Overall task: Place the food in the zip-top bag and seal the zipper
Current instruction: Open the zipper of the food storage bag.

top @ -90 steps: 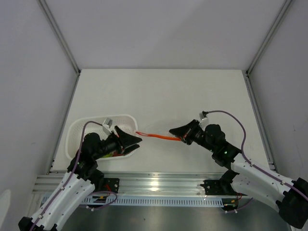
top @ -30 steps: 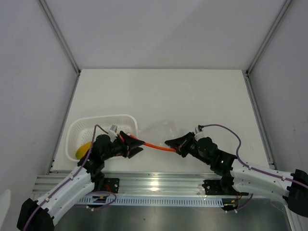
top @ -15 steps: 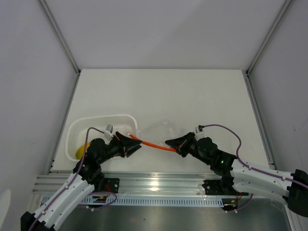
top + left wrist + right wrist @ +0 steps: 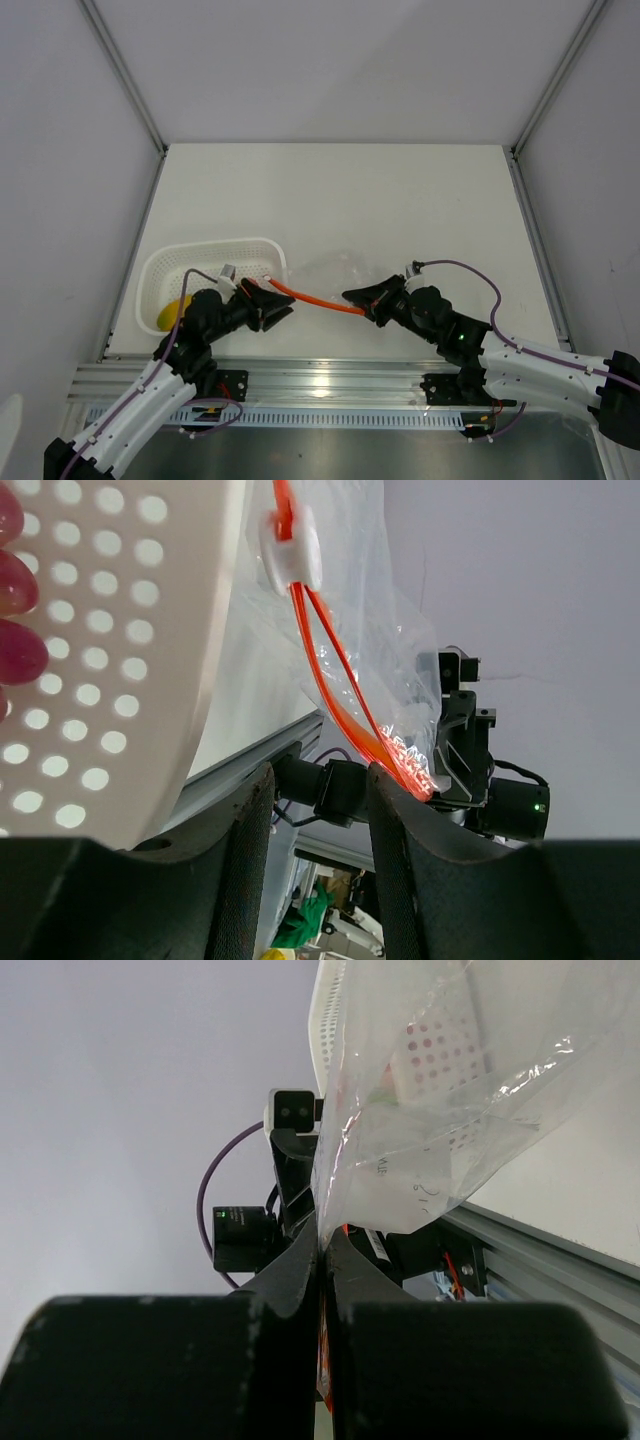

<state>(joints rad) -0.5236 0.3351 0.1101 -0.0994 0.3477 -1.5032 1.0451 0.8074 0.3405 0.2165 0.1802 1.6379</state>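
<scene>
The clear crinkly plastic zip-top bag (image 4: 335, 268) sits by the near edge of the white table (image 4: 350, 200), about midway along it. Its mouth faces the arms and the thin orange-red zipper strip (image 4: 315, 299) is stretched out sideways. Looks empty to me.

The right gripper (image 4: 352, 297) is pinched tight on the bag at the strip's right end. The left gripper (image 4: 278, 305) is at the other end, jaws partway apart with nothing between them, and the small white slider (image 4: 290, 545) is just past its fingers.

The fruit's in the white perforated plastic basket (image 4: 160, 268) at the near left corner. I can see a yellow-orange toy mango (image 4: 172, 313) and red toy grapes (image 4: 18, 650).

My guess is the film is feather-light, floppy and slippery, so grab the stiffer strip, not the film.
</scene>
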